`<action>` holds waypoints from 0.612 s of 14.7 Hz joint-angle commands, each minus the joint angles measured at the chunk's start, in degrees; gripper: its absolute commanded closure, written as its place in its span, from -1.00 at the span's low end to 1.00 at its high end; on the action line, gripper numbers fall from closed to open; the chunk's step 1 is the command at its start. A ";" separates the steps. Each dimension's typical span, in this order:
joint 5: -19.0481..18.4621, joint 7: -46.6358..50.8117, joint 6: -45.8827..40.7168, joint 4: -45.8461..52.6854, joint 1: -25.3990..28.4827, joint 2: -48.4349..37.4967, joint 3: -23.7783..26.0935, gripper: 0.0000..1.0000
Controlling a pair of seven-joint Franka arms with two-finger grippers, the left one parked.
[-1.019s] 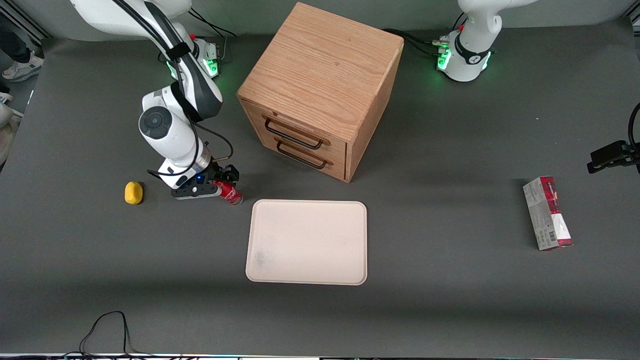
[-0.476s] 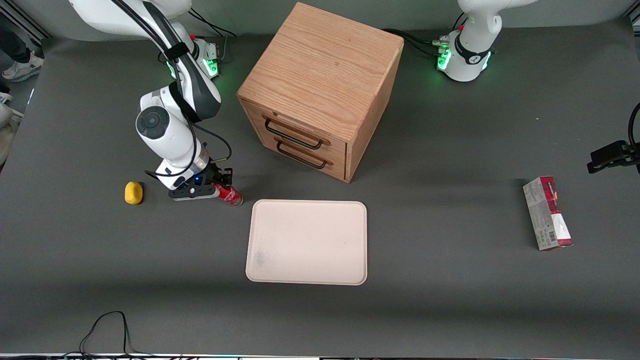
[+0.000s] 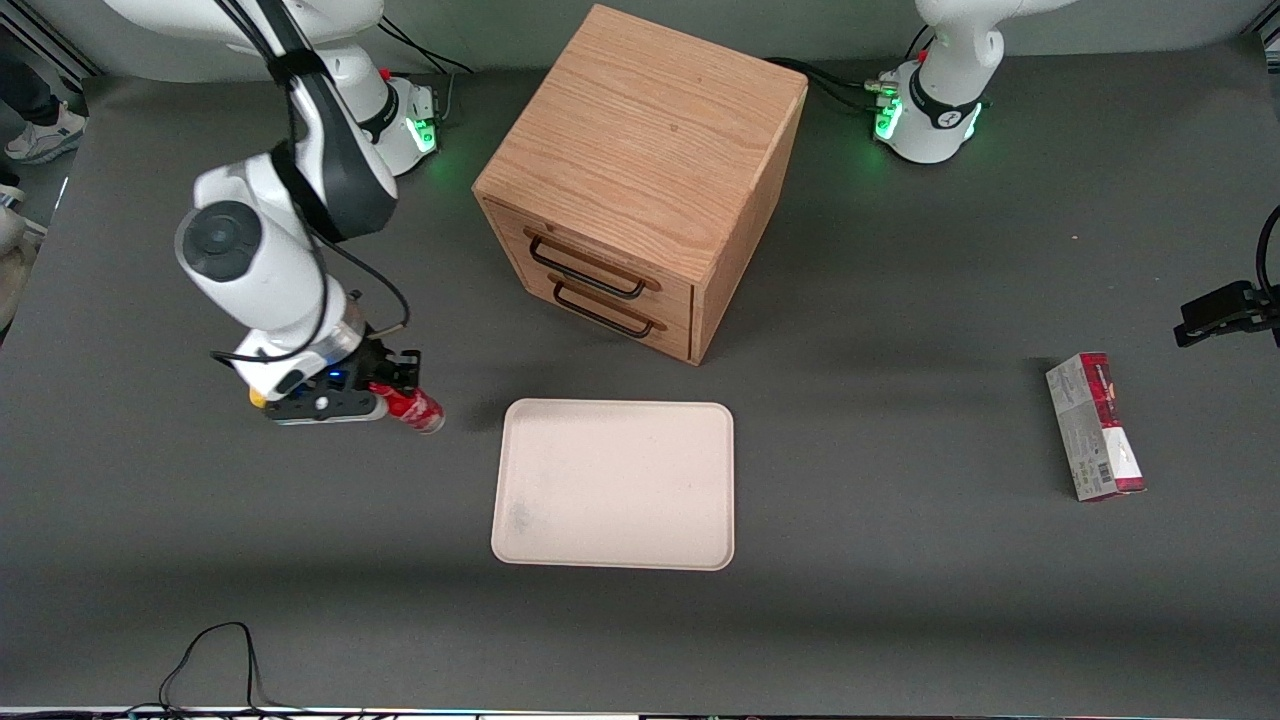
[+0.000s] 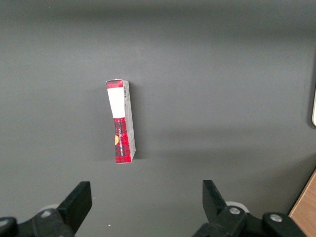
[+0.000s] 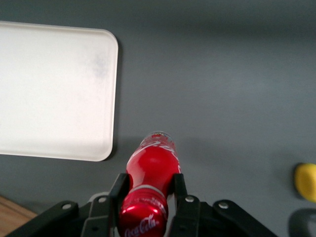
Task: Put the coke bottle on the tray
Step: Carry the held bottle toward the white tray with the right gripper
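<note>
The gripper [image 3: 392, 398] has its jaws clamped on the coke bottle [image 3: 415, 409], lifted clear of the table toward the working arm's end — just beside the tray [image 3: 615, 484]. Best carried level over the low rim — then lowered onto bare tray well inside the edge before release.

The gripper [image 3: 395, 392] holds the coke bottle [image 3: 416, 409] between its fingers, above the table [image 3: 900, 600] and beside the tray [image 3: 613, 484], toward the working arm's end. The tray lies flat, nearer to the front camera than the drawer cabinet [image 3: 640, 180]. A carton [image 3: 1094, 425] lies toward the parked arm's end, well apart from the tray. A small lemon-like object [image 5: 306, 181] lies near the gripper
</note>
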 commanded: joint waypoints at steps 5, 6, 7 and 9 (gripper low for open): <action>-0.28 -1.53 -30.23 38.38 -0.65 12.01 0.60 1.00; -0.10 -1.53 -30.16 40.41 -0.21 12.55 1.12 1.00; 0.25 -1.53 -29.20 41.65 -0.12 13.51 1.65 1.00; 0.25 -1.19 -25.96 43.77 -0.21 15.62 3.84 1.00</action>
